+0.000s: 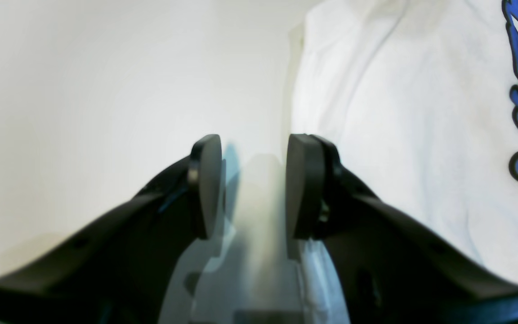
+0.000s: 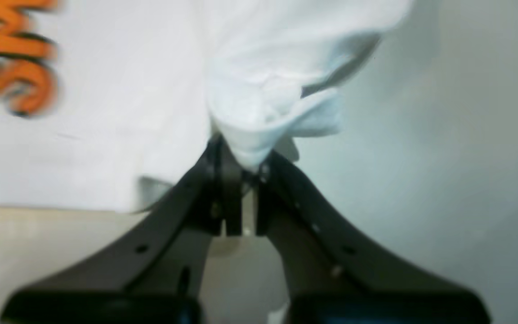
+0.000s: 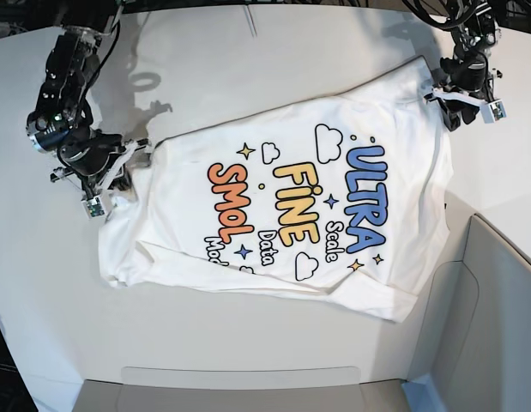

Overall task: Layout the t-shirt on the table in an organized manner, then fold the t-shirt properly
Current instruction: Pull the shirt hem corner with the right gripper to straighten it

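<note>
My right hand [image 2: 245, 180] is clamped on the white printed cotton t-shirt's [image 3: 282, 206] bunched edge, my left hand [image 1: 252, 184] apart beside it, so a one-sided pull could skew it across the white surface [image 3: 248, 343].

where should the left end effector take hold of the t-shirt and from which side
Grip the t-shirt at the hem edge beside the left end effector, coming in from the bare table side. That edge lies flat with the open jaws almost straddling it, and the right end effector already pinches the opposite edge, so the cloth could be pulled taut.
</note>
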`<state>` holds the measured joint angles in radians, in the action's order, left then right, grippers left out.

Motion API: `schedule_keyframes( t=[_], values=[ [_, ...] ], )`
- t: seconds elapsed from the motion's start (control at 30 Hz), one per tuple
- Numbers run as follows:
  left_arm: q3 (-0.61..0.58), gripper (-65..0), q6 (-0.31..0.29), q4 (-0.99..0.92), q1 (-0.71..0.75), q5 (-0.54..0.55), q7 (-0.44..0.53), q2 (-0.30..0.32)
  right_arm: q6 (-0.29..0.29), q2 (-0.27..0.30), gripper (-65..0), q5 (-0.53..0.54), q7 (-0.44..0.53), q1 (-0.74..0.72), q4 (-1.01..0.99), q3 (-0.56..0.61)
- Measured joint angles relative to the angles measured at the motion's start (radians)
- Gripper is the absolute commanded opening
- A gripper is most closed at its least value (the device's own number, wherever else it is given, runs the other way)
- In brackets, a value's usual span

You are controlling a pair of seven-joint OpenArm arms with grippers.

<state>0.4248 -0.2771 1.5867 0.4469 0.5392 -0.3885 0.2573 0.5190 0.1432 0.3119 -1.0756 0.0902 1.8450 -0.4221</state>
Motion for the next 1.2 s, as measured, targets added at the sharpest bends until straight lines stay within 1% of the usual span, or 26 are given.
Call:
schedule_keyframes(
  t=[0.03, 0.07, 0.1, 0.13, 0.17, 0.2, 0.23, 0.3, 0.37, 0.43, 0.53, 0.57, 0.6, 0.67, 0.7, 0.8, 0.83, 0.9, 0.93, 1.0, 1.03, 1.07, 1.13, 1.17, 1.2],
  values=[
    [0.000, -41.6, 0.000, 0.000, 0.000, 0.000, 0.000, 0.000, 0.038, -0.001, -65.0, 0.063, -0.007, 0.024, 0.011, -0.019],
    [0.000, -41.6, 0.000, 0.000, -0.002, 0.000, 0.000, 0.002, 0.054, -0.007, -65.0, 0.109, -0.023, 0.032, 0.002, -0.059],
    [0.000, -41.6, 0.000, 0.000, -0.002, 0.000, -0.006, 0.003, 0.054, -0.023, -65.0, 0.149, -0.079, 0.029, -0.014, -0.118],
    [0.000, -41.6, 0.000, 0.000, -0.003, 0.000, -0.029, 0.003, 0.050, -0.031, -65.0, 0.188, -0.155, 0.017, -0.026, -0.187],
    [0.000, -41.6, -0.001, 0.000, -0.005, -0.002, -0.054, 0.004, 0.047, -0.017, -65.0, 0.235, -0.262, -0.001, -0.040, -0.229],
    [0.000, -41.6, -0.002, 0.001, -0.015, 0.003, -0.077, 0.003, 0.047, -0.001, -65.0, 0.264, -0.353, -0.020, -0.053, -0.239],
    [0.000, -41.6, -0.003, 0.002, -0.030, 0.002, -0.103, 0.004, 0.047, 0.011, -65.0, 0.274, -0.368, -0.040, -0.060, -0.242],
    [0.002, -41.6, -0.003, 0.002, -0.062, -0.001, -0.151, 0.005, 0.042, -0.006, -65.0, 0.333, -0.324, -0.076, -0.056, -0.284],
    [0.002, -41.6, -0.008, 0.002, -0.080, 0.000, -0.188, 0.005, 0.042, -0.020, -65.0, 0.333, -0.316, -0.088, -0.051, -0.296],
    [0.002, -41.6, -0.007, 0.003, -0.085, 0.000, -0.206, 0.006, 0.043, -0.021, -65.0, 0.312, -0.340, -0.089, -0.054, -0.295],
    [0.002, -41.6, -0.007, 0.005, -0.087, 0.000, -0.211, 0.005, 0.043, -0.016, -65.0, 0.286, -0.348, -0.144, -0.060, -0.295],
    [0.002, -41.6, -0.008, 0.005, -0.089, 0.000, -0.214, 0.006, 0.042, -0.013, -65.0, 0.262, -0.345, -0.171, -0.060, -0.273],
    [0.002, -41.6, -0.008, 0.005, -0.092, 0.000, -0.214, 0.006, 0.042, 0.000, -65.0, 0.221, -0.341, -0.203, -0.060, -0.225],
    [0.002, -41.6, -0.007, 0.005, -0.098, 0.000, -0.217, 0.005, 0.039, 0.033, -65.0, 0.148, -0.335, -0.254, -0.060, -0.090],
    [0.002, -41.6, -0.007, 0.005, -0.101, -0.001, -0.219, 0.006, 0.040, 0.051, -65.0, 0.092, -0.334, -0.278, -0.060, -0.011],
    [0.002, -41.6, -0.008, 0.005, -0.097, 0.000, -0.219, 0.005, 0.040, 0.084, -56.6, -0.029, -0.324, -0.314, -0.056, 0.222],
    [0.002, -41.6, -0.008, 0.005, -0.095, 0.000, -0.217, 0.006, 0.040, 0.096, -53.4, -0.085, -0.328, -0.319, -0.056, 0.299],
    [0.002, -41.6, -0.008, 0.005, -0.092, 0.000, -0.216, 0.006, 0.041, 0.106, -48.0, -0.172, -0.327, -0.325, -0.056, 0.418],
    [0.002, -41.6, -0.008, 0.005, -0.093, 0.000, -0.217, 0.006, 0.041, 0.111, -45.8, -0.236, -0.331, -0.329, -0.056, 0.469],
    [0.003, -41.6, -0.008, 0.005, -0.093, 0.000, -0.216, 0.006, 0.040, 0.108, -43.2, -0.306, -0.327, -0.327, -0.035, 0.539],
    [0.003, -41.6, -0.008, 0.005, -0.093, 0.000, -0.217, 0.006, 0.040, 0.107, -42.7, -0.369, -0.326, -0.324, -0.012, 0.571],
    [0.003, -41.6, -0.008, 0.005, -0.093, 0.000, -0.217, 0.006, 0.039, 0.102, -42.7, -0.396, -0.324, -0.321, 0.013, 0.592],
    [0.003, -41.6, -0.008, 0.005, -0.092, 0.000, -0.216, 0.006, 0.039, 0.083, -42.7, -0.489, -0.322, -0.286, 0.093, 0.623],
    [0.004, -41.6, -0.008, 0.005, -0.092, 0.000, -0.217, 0.005, 0.039, 0.073, -42.7, -0.526, -0.289, -0.263, 0.134, 0.632],
    [0.003, -41.6, -0.008, 0.005, -0.093, 0.000, -0.217, 0.006, 0.040, 0.068, -42.7, -0.572, -0.226, -0.235, 0.167, 0.640]
  ],
)
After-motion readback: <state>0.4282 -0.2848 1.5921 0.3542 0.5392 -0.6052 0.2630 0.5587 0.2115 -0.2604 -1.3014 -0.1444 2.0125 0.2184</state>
